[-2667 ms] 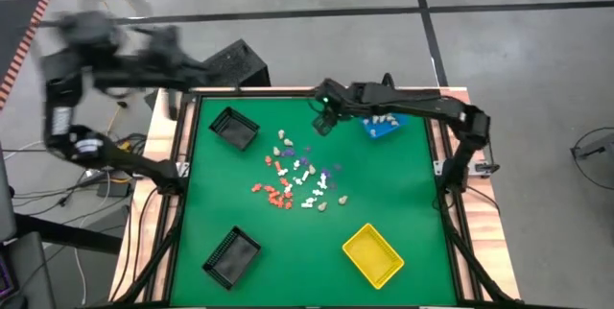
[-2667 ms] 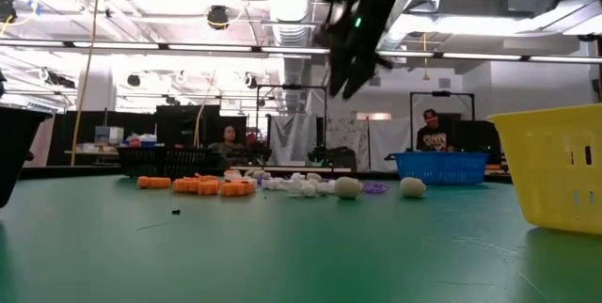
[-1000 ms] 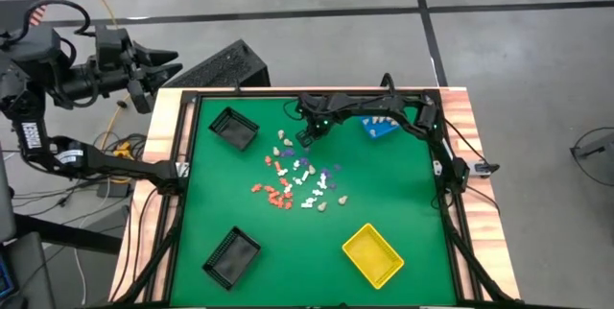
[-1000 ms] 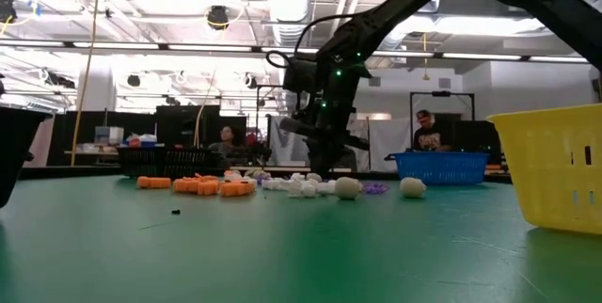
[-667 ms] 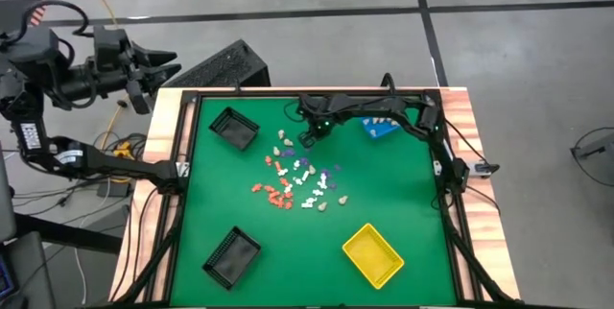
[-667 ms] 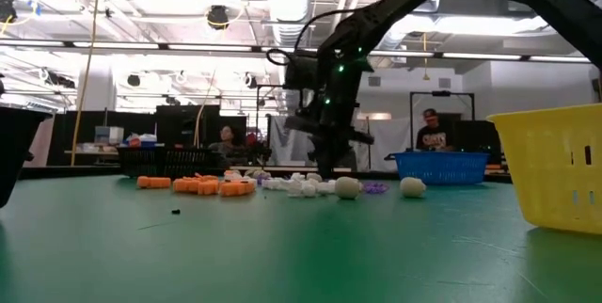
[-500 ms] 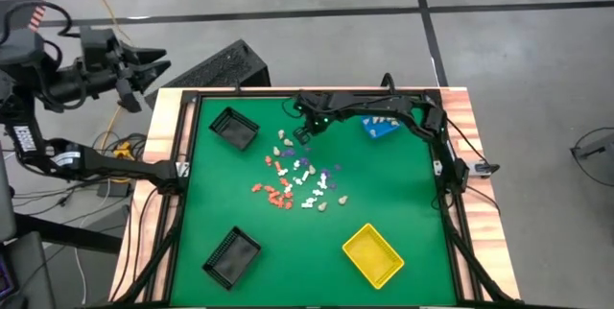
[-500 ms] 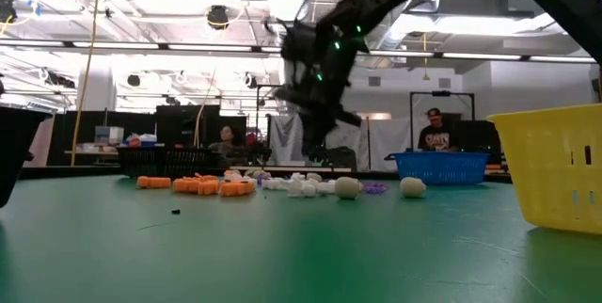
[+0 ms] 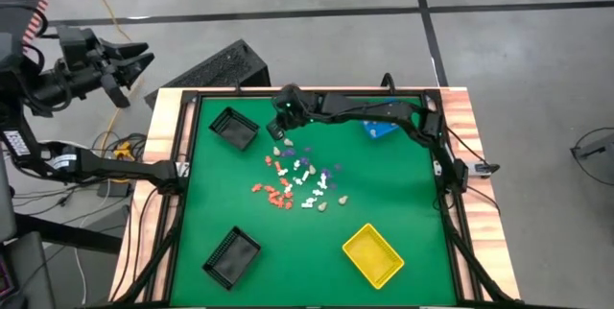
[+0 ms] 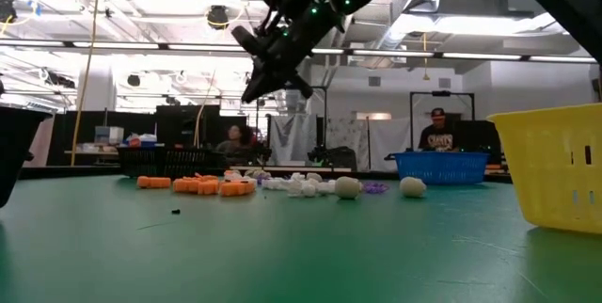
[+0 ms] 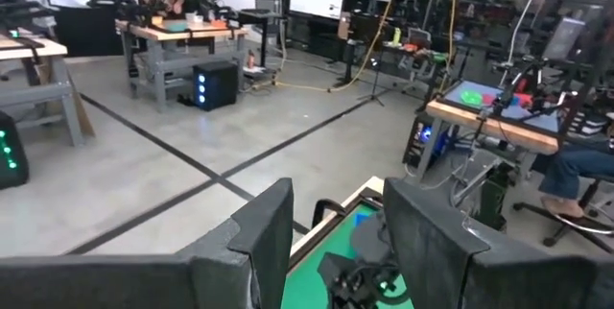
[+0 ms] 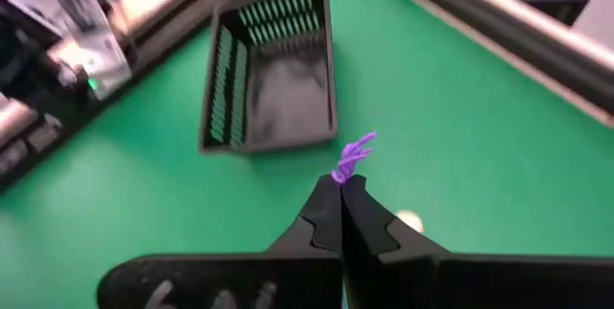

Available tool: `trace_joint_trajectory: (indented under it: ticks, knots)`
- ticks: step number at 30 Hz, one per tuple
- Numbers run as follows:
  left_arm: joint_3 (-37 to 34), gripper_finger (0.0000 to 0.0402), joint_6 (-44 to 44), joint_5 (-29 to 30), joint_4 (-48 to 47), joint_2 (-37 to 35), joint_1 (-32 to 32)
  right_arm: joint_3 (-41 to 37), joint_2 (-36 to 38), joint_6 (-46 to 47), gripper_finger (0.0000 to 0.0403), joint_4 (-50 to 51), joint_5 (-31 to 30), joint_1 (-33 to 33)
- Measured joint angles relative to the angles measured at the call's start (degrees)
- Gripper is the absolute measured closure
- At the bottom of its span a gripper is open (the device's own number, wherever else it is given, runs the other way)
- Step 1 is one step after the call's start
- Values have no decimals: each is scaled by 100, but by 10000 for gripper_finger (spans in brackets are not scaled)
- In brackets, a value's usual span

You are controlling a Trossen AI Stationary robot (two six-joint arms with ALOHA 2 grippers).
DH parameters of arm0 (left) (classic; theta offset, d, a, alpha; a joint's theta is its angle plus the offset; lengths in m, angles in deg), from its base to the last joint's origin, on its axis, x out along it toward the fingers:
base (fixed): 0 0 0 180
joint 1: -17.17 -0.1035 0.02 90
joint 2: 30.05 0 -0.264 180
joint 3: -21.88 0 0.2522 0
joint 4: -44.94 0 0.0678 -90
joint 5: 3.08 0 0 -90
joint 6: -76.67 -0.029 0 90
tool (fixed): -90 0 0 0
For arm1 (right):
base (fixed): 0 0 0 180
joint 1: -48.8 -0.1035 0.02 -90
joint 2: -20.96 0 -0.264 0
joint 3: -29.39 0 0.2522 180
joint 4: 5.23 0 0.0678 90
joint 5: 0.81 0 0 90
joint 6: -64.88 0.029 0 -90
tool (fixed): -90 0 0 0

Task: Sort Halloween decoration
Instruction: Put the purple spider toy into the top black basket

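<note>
The Halloween decoration pieces (image 9: 302,179), orange, white, purple and beige, lie in a loose heap at the table's middle; the low view shows them as a row (image 10: 282,185). My right gripper (image 9: 281,129) hangs above the table between the heap and the far-left black bin (image 9: 234,128). It is shut on one purple piece (image 12: 353,154), and the low view shows it high above the mat (image 10: 259,87). My left gripper (image 9: 134,59) stands open off the table's far-left corner, its fingers (image 11: 269,237) apart with nothing between them. My right gripper pinches the purple piece by its lower end (image 12: 341,175) between its two fingertips. The rest of the piece sticks out beyond the tips. The fingers slant downward, coming from the table's right. The piece is lifted clear of the mat, over green table short of the black bin (image 12: 273,69).
A second black bin (image 9: 231,255) sits near left, a yellow bin (image 9: 373,254) near right, and a blue bin (image 9: 381,127) with pieces at the far right under my right arm. One beige piece (image 12: 410,221) lies below the gripper. People sit in the room beyond the table.
My right gripper has risen from the far edge of the heap with the purple piece. It has swung toward the table's left, nearer the far-left black bin, and its fingers have tipped from steeply down to a shallower slant. My left arm has drifted farther left, away from the table.
</note>
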Motion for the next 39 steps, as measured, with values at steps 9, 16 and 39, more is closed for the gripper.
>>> trace_joint_trajectory:
  ticks: [9,16,39]
  knots:
    - [-2,248,0,0,0,-2,-1,4,10,-219,389,-719,0,24]
    - [-2,248,-33,88,0,-4,0,402,-374,-302,389,-1088,143,58]
    - [-4,248,-23,146,-315,-6,-2,2563,-2378,-501,384,-200,909,-39]
